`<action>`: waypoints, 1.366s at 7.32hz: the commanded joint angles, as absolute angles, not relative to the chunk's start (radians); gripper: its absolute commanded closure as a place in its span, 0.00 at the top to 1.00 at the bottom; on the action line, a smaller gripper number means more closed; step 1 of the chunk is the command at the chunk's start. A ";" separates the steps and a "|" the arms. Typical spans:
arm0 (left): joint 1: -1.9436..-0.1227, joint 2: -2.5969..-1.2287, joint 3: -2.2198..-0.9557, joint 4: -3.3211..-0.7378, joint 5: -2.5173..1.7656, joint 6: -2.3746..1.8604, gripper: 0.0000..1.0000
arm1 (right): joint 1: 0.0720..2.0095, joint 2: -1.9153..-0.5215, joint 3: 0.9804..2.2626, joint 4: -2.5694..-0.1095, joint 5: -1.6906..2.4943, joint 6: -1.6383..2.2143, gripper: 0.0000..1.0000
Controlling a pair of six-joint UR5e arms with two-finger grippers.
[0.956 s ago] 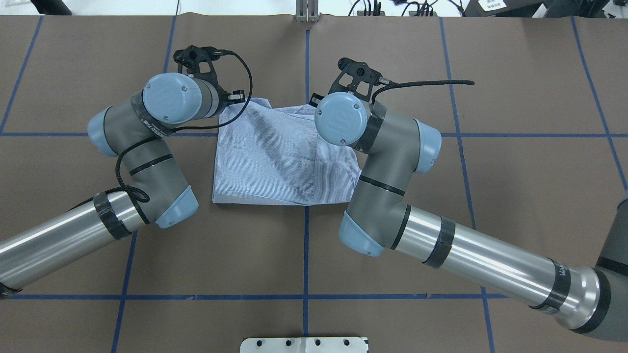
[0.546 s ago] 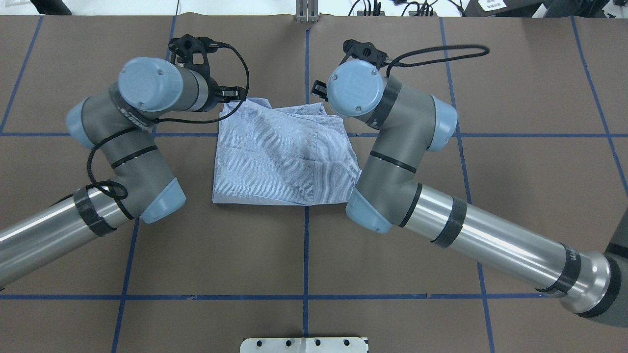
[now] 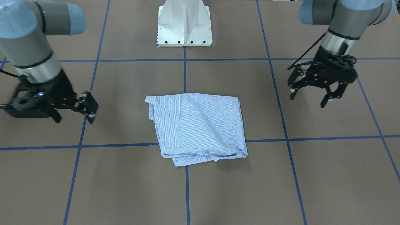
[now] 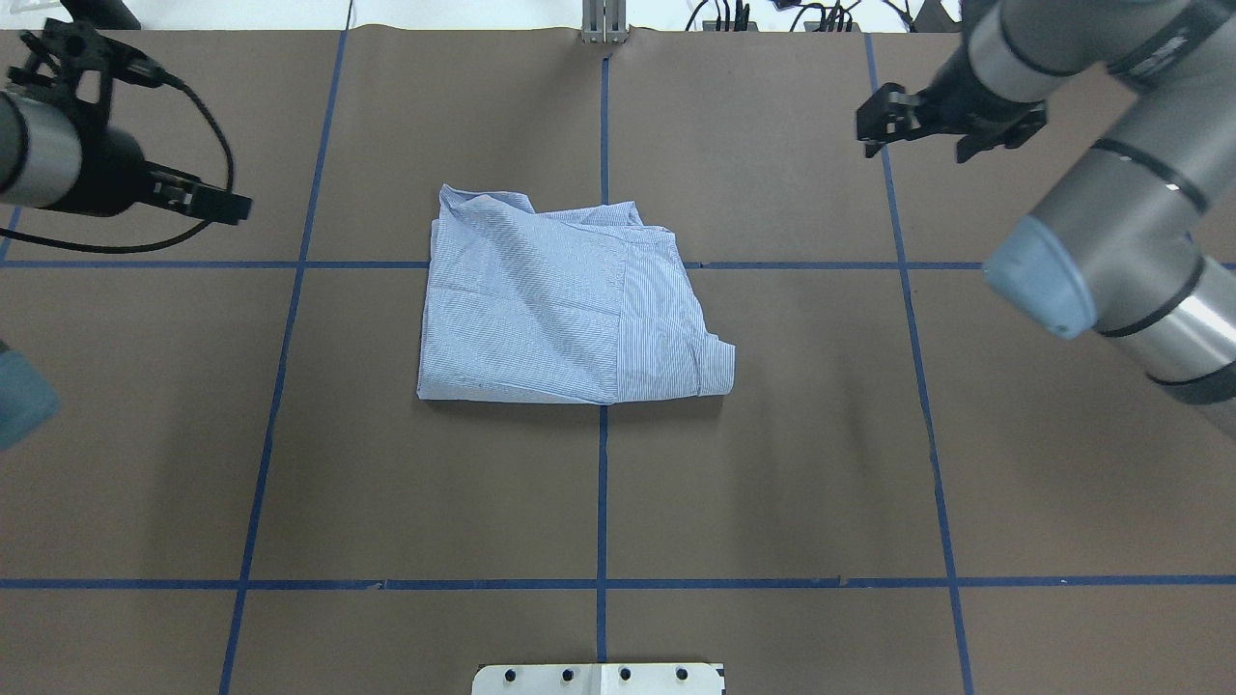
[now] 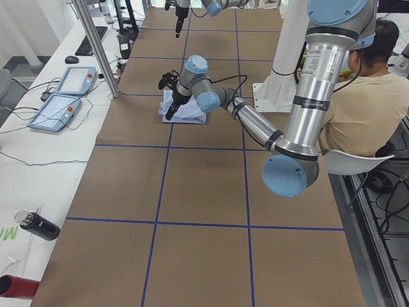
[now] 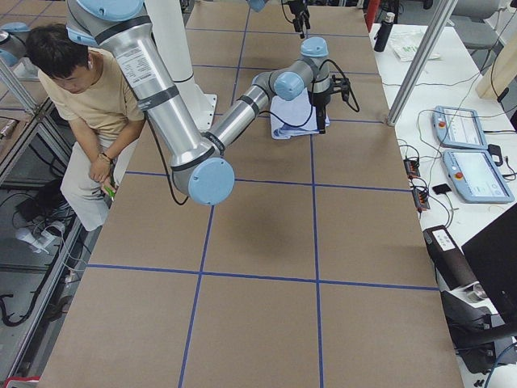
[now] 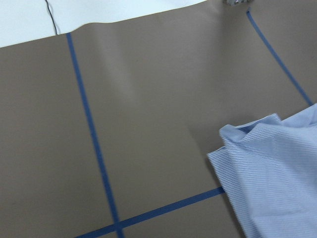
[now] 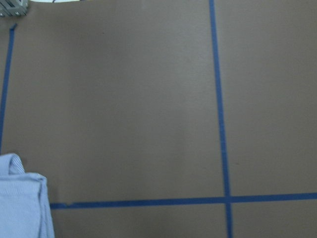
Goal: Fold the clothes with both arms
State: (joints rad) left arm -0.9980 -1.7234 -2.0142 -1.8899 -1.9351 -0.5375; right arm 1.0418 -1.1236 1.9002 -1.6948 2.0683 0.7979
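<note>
the brown paper-covered table [image 4: 772, 483], marked into squares by blue tape lines [image 4: 602, 502], fills the overhead frame. the right arm [image 4: 1110, 222] comes in from the right edge and bends up toward the upper right corner. the left arm [image 4: 39, 164] shows only at the upper left edge. the robot's white base plate [image 3: 184, 28] sits at the top centre of the front-facing frame.

the shirt [image 4: 565, 309] lies flat at the centre of the overhead frame, folded into a rough rectangle over a tape crossing, with rumpled layers along its upper edge. the left wrist view catches one corner of it at lower right [image 7: 277, 168], and the right wrist view a sliver at lower left [image 8: 22, 203].

the left gripper [image 3: 307, 100], at the right of the front-facing frame, has its fingers spread and holds nothing. the right gripper [image 3: 74, 119], at the left there, is likewise parted and empty. both are well apart from the shirt.
</note>
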 commanded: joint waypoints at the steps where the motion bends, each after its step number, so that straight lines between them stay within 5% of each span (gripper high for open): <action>1: -1.270 -1.574 -2.020 -1.868 -2.051 -0.106 1.00 | 1.286 -1.330 1.976 -1.796 2.221 0.339 1.00; 5: -1.582 -1.386 -1.795 -1.885 -2.335 0.099 1.00 | 1.551 -1.780 1.928 -1.716 2.273 -0.058 1.00; 8: -1.585 -1.361 -1.773 -1.948 -2.342 0.089 1.00 | 1.548 -1.786 1.755 -1.453 2.276 -0.013 1.00; 10: -1.583 -1.344 -1.755 -1.947 -2.336 0.083 1.00 | 1.540 -1.786 1.758 -1.440 2.278 0.075 1.00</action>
State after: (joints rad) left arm -1.5831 -1.3552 -1.7661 -1.9467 -2.3367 0.0872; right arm 1.5448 -1.7852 1.7665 -1.4596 2.2776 0.0385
